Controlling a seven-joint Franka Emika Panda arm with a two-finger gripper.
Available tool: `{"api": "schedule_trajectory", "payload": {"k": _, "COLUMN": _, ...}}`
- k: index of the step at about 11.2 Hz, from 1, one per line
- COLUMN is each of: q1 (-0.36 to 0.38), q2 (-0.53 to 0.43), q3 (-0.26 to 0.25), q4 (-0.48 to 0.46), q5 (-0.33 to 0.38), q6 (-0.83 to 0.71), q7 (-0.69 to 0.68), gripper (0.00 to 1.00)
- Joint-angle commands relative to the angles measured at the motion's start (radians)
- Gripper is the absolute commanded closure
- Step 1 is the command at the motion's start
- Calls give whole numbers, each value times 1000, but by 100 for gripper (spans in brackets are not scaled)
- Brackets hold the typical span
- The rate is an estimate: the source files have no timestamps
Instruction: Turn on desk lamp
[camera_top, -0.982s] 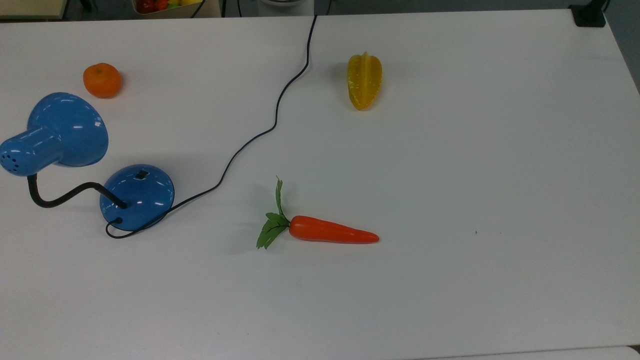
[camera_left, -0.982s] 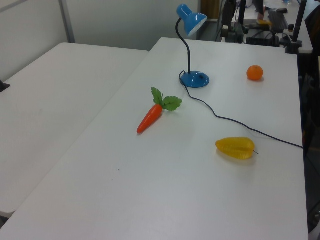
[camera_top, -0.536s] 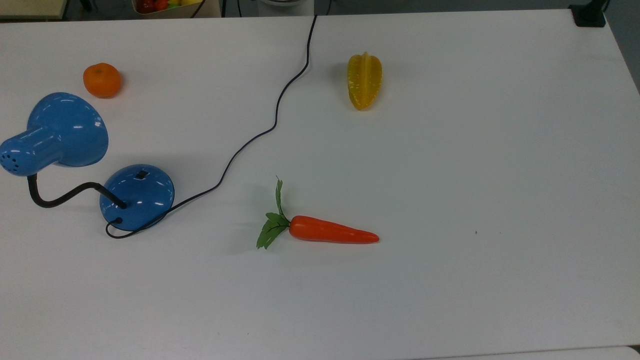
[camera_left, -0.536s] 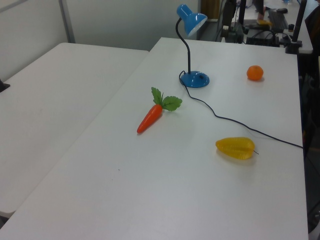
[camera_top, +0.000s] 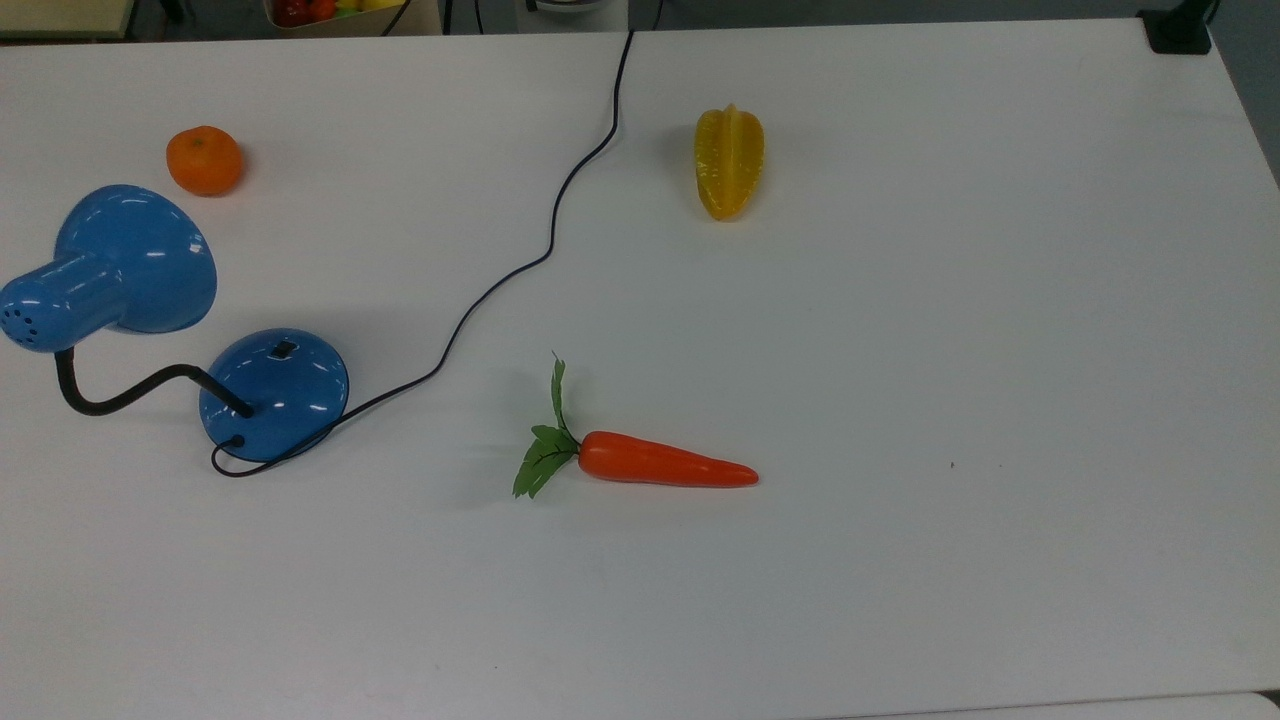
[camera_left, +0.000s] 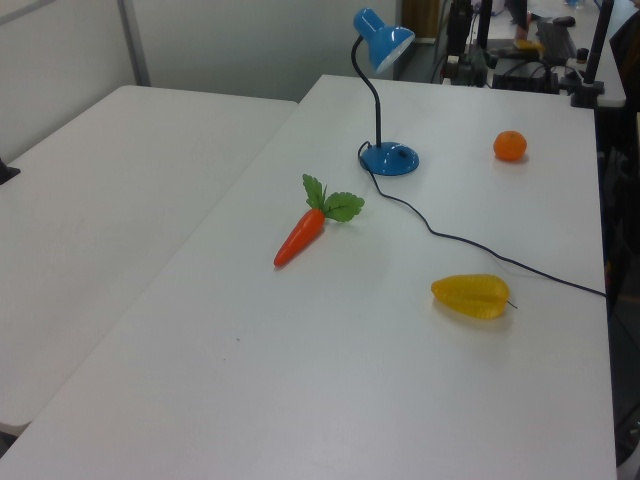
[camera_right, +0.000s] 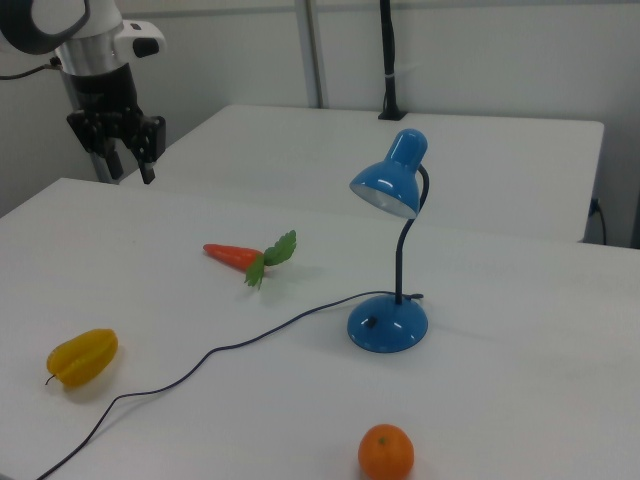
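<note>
The desk lamp stands at the top view's left, with a glossy blue bell shade, a bent black gooseneck and a domed blue base. A small black switch sits on the base. The lamp's base is at the far end of the table in the left view, and its base is right of centre in the right view. No glow shows under the shade. My gripper hangs open and empty at the right view's upper left, far from the lamp.
A black cord snakes from the base to the table's far edge. A toy carrot lies mid-table, a yellow starfruit beyond it, and an orange near the shade. A second white table adjoins.
A white shape at the top view's upper edge has kept its size. The lamp, cord and fruit lie where they were.
</note>
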Motion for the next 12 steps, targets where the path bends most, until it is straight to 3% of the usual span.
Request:
{"api": "schedule_trajectory", "payload": {"k": 1, "q1": 8, "q2": -32, "q3": -11, "q4": -46, "q5": 14, "q6": 32, "q7": -18, "gripper": 94}}
{"api": "schedule_trajectory", "payload": {"k": 3, "q1": 6, "q2": -34, "q3": -12, "q4": -46, "q5": 14, "q6": 24, "q7": -12, "gripper": 100}}
{"api": "schedule_trajectory", "payload": {"k": 9, "q1": -33, "q2": -29, "q3": -22, "q4": -87, "q5": -12, "q6": 36, "q7": -28, "gripper": 100}}
{"api": "schedule_trajectory", "payload": {"k": 12, "q1": -66, "q2": -23, "q3": -37, "q4": -121, "q5": -32, "q6": 125, "q7": -30, "gripper": 100}}
